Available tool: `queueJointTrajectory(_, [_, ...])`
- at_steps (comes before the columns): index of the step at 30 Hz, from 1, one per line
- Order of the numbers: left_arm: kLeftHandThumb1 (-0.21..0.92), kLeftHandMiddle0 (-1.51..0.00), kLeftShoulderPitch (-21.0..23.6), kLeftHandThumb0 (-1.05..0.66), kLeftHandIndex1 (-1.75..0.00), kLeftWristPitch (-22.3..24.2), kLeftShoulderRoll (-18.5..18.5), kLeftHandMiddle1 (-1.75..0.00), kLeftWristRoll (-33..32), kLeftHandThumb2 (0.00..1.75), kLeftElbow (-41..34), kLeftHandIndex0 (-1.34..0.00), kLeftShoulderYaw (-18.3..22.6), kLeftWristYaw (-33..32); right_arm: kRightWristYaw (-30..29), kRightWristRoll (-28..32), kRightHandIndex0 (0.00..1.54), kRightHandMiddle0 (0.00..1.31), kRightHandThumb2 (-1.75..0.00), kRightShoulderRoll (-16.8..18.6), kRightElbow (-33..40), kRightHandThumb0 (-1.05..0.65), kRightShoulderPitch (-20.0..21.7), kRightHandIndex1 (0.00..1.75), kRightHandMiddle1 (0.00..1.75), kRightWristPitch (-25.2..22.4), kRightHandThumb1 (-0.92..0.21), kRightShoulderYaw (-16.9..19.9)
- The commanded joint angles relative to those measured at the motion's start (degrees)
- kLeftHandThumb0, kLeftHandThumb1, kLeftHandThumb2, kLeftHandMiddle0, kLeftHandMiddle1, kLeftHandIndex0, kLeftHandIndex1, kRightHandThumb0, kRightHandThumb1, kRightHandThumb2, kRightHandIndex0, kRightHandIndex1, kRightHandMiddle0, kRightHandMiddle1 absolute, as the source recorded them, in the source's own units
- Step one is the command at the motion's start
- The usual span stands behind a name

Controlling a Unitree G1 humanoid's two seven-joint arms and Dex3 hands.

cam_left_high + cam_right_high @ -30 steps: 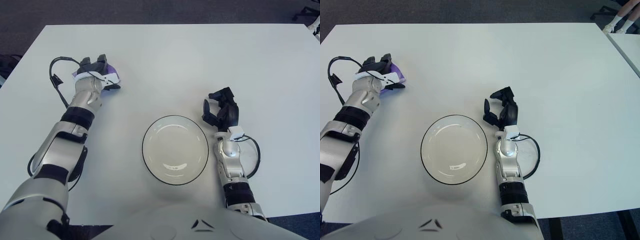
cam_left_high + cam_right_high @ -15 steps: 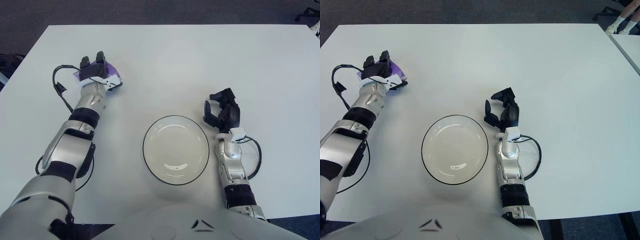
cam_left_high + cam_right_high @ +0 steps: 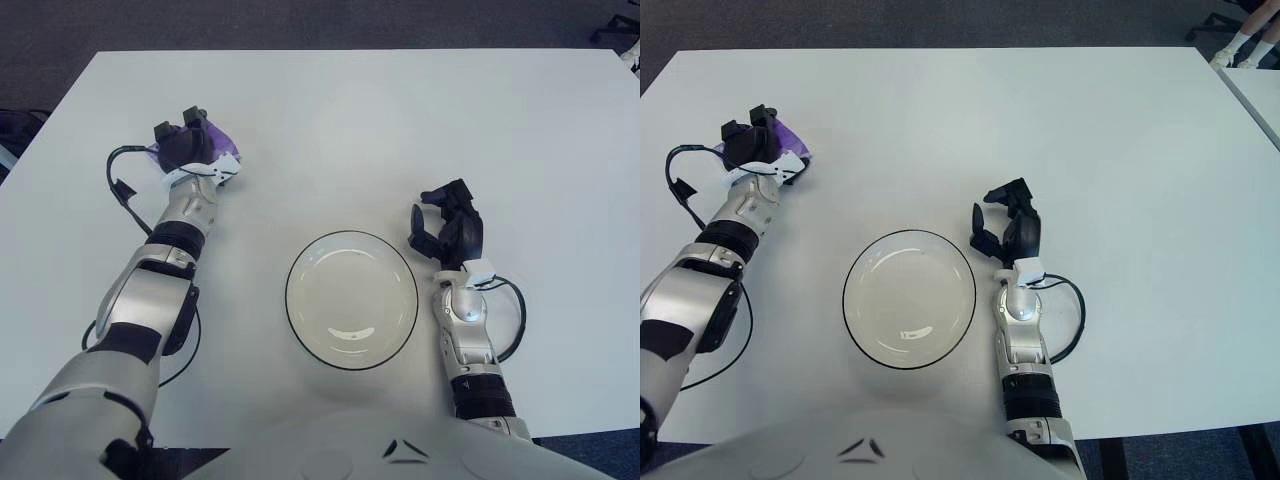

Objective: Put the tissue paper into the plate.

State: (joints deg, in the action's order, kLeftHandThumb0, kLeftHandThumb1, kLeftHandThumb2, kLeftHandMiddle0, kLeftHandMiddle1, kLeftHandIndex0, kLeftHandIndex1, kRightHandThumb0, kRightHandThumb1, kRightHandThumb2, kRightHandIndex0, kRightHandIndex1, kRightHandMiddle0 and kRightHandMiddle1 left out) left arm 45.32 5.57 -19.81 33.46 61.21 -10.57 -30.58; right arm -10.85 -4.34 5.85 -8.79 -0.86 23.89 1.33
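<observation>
Your left hand (image 3: pixel 186 146) is out at the far left of the table (image 3: pixel 400 120), fingers curled over the purple tissue (image 3: pixel 222 145), which lies on the tabletop beneath them, well apart from the plate (image 3: pixel 351 300). Whether the grip is firm yet, you cannot tell. The plate sits empty near you, between the arms. Your right hand (image 3: pixel 446 234) rests just beside the plate's right rim, fingers loosely curled, holding nothing. So nothing is delivered: you have yet to lift, carry and release the tissue.
</observation>
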Motion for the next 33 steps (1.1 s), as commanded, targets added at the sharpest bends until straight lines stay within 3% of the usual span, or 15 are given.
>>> queueJointTrajectory(1, [0.11,-0.71,-6.53,-0.04,-1.73,0.96,3.18,-1.66,-2.49,1.5,5.53,-0.52,0.16,-0.02,0.04,0.71,0.56,0.47,-1.09,-0.41,-3.24,-0.01,-4.49,1.44,1.75,-3.11,-0.43,1.1])
queueJointTrajectory(5, [0.01,-0.85,-6.28,-0.01,-1.74,0.71,3.79,-1.59,-3.14,1.61,6.7,-0.64,0.58,-2.23,0.24,0.92,0.56,0.47,-1.1,-0.41,-3.32,-0.01,-4.48,1.44,1.75,-2.84,-0.43,1.11])
queueJointTrajectory(9, [-0.03,-0.91,-6.15,0.0,-1.75,0.09,4.5,-1.58,-4.23,1.65,7.67,-0.66,1.32,-4.98,0.04,0.56,0.56,0.48,-1.11,-0.61,-3.61,-0.01,-4.34,1.45,1.75,-2.74,-0.41,1.1])
queueJointTrajectory(25, [-0.04,-0.93,-6.42,0.0,-1.75,-5.61,4.85,-1.59,-7.71,1.67,9.09,-0.66,2.87,-7.4,0.84,1.89,0.56,0.5,-1.14,-0.39,-3.42,-0.01,-4.23,1.46,1.75,-3.05,-0.39,1.3])
queueJointTrajectory(33, [-0.04,-0.93,-7.58,0.0,-1.75,-14.71,5.26,-1.57,-15.39,1.66,7.49,-0.65,9.02,-2.4,0.07,0.89,0.57,0.51,-1.14,-0.41,-3.83,-0.01,-4.1,1.45,1.75,-2.61,-0.39,1.4])
